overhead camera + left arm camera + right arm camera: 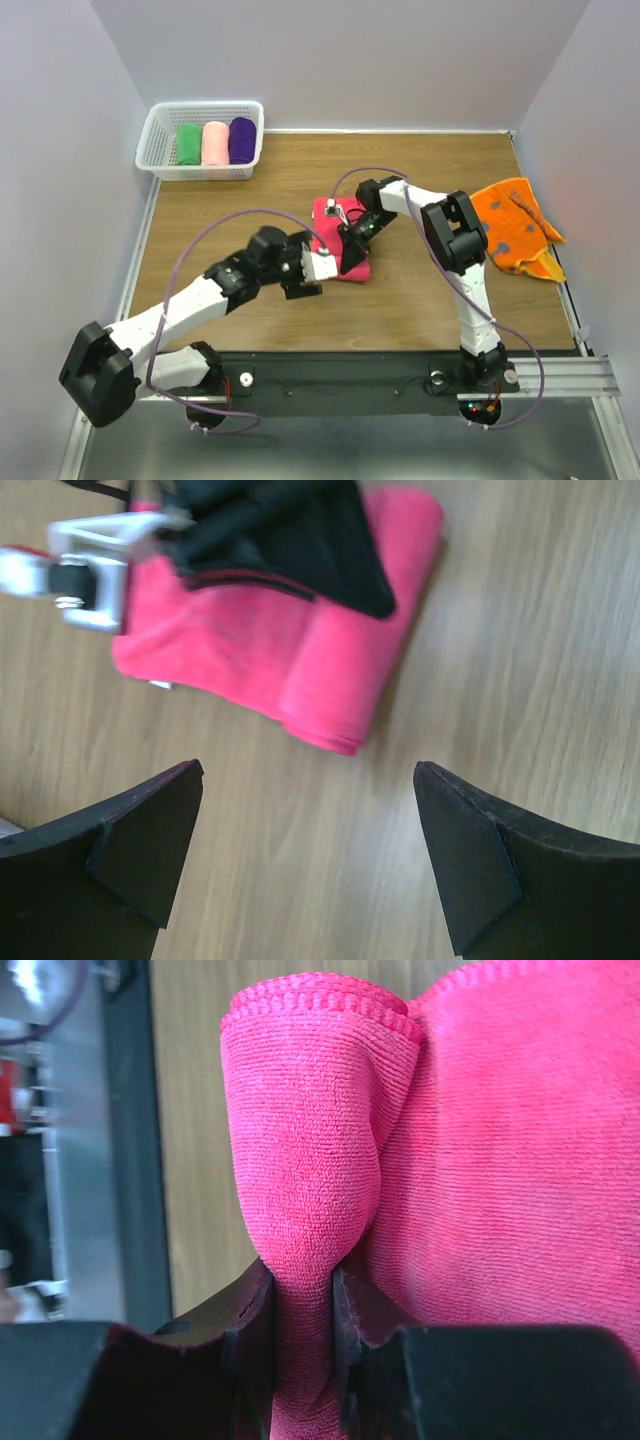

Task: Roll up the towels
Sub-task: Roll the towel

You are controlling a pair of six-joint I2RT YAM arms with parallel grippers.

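Hot-pink cloth towel (265,650), part-rolled, lies on the wooden bench (420,170); your right end effector (300,1310) pinches its rolled fold, your left end effector (308,780) hovers spread wide just beside it.

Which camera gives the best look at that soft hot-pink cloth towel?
The left wrist view: it shows most of the hot-pink towel, its rolled end clear. The top view shows it small, partly under the right gripper; the right wrist view, a pinched fold and some of the flat part.

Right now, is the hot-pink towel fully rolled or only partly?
Partly: the hot-pink towel has a roll along one edge, the rest flat; right fingers pinch a fold.
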